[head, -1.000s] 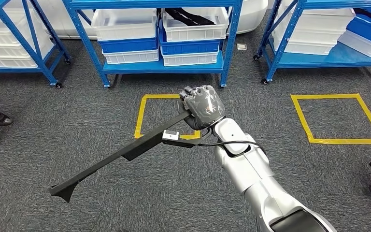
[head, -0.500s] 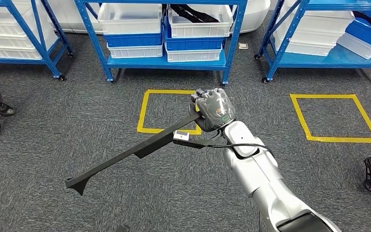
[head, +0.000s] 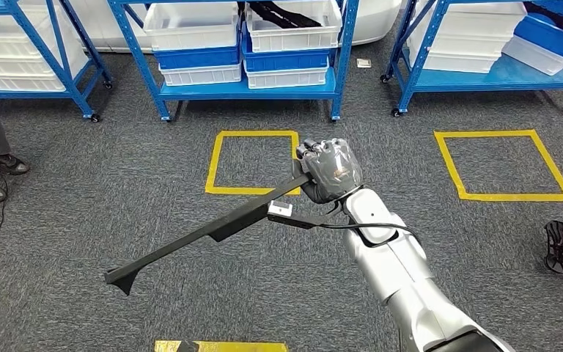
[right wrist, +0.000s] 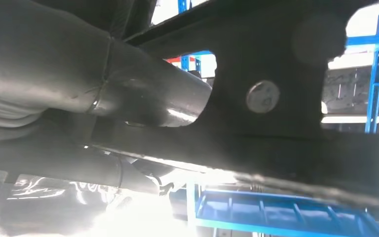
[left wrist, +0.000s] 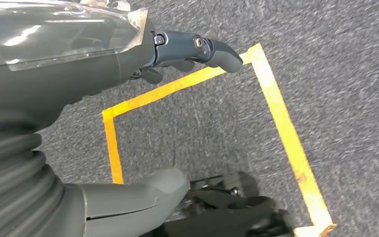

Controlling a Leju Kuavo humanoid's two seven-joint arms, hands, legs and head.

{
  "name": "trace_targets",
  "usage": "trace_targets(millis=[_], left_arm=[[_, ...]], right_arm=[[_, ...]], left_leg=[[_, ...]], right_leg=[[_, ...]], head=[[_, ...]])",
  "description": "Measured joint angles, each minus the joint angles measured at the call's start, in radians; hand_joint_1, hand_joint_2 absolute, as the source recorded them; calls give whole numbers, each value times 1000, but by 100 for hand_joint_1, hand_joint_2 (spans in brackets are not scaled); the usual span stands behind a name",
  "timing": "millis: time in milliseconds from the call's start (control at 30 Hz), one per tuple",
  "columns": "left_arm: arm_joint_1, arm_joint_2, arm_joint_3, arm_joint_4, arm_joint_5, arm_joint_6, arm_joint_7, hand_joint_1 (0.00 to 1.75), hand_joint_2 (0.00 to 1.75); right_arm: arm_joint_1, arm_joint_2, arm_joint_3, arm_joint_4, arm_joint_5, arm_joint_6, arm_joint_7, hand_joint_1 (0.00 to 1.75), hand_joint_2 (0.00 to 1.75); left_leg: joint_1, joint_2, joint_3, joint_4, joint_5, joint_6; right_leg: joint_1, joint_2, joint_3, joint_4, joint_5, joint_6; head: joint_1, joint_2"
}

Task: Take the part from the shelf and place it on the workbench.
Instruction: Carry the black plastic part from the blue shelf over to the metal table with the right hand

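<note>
Right hand (head: pixel 328 170) clamped around one end of the long black part (head: pixel 205 235), held out over the grey carpet (head: pixel 81 220), far tip low. Left hand (left wrist: pixel 103 64) empty, fingers apart, hanging above a yellow floor square (left wrist: pixel 276 113). Blue shelves (head: pixel 249 81) ahead, no workbench seen. Better to keep the grip firm, carry the part level, and turn slowly, away from the shelf posts.

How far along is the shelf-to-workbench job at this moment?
Done: the long black part is off the blue shelf. In hand: the right hand grips one end, holding it above the carpet. Left: setting it on the workbench. The left hand holds nothing.
</note>
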Motion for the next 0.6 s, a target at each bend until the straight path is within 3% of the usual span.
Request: trace_targets(millis=[33, 67, 133, 200, 267, 333, 400, 467, 600], left_arm=[[0, 0, 0, 0, 0, -1, -1, 0, 175], [0, 0, 0, 0, 1, -1, -3, 0, 175], [0, 0, 0, 0, 3, -2, -4, 0, 175], [1, 1, 0, 0, 4, -2, -5, 0, 175], [3, 0, 1, 0, 5, -1, -8, 0, 175], [5, -2, 2, 0, 6, -2, -16, 0, 175], [8, -5, 2, 0, 6, -3, -27, 0, 175], [11, -7, 2, 0, 6, -5, -36, 0, 175], [15, -8, 2, 0, 4, -7, -46, 0, 175]], right_arm=[[4, -2, 0, -1, 1, 0, 0, 175, 0], [7, -4, 0, -2, 2, 1, 0, 175, 0], [9, -8, -2, -5, 3, 1, 0, 175, 0], [7, -9, -4, -7, 3, 0, -1, 175, 0], [6, -10, -7, -7, 3, 0, -3, 175, 0], [1, -11, -10, -7, 3, 0, -3, 175, 0], [-6, -13, -14, -6, 3, -1, -2, 175, 0], [-8, -16, -21, -4, 3, -3, 0, 175, 0], [-9, -24, -32, -1, 3, -7, 1, 175, 0]], left_leg=[[0, 0, 18, -5, 10, 3], [-2, 0, 57, -48, 32, 10], [-8, -2, 159, -185, 60, 28], [-17, -1, 212, -265, 64, 41], [-23, 1, 213, -280, 71, 46], [-24, 1, 211, -300, 84, 31], [-28, 0, 206, -311, 98, 26], [-37, 0, 197, -308, 105, 43], [-46, 0, 186, -305, 114, 54]], right_leg=[[4, 0, -9, 0, 7, 1], [7, 1, -17, 0, 14, 3], [12, 1, -27, 0, 26, 8], [12, -1, -30, -1, 35, 19], [10, -4, -31, -8, 45, 29], [16, -5, -32, -21, 40, 17], [21, -5, -36, -32, 50, 16], [20, -5, -42, -37, 75, 35], [14, -5, -51, -38, 88, 44]], head=[[0, 0], [0, 0], [0, 0], [-1, 0], [-5, 0], [-4, 0], [0, 0], [0, 0], [0, 0]])
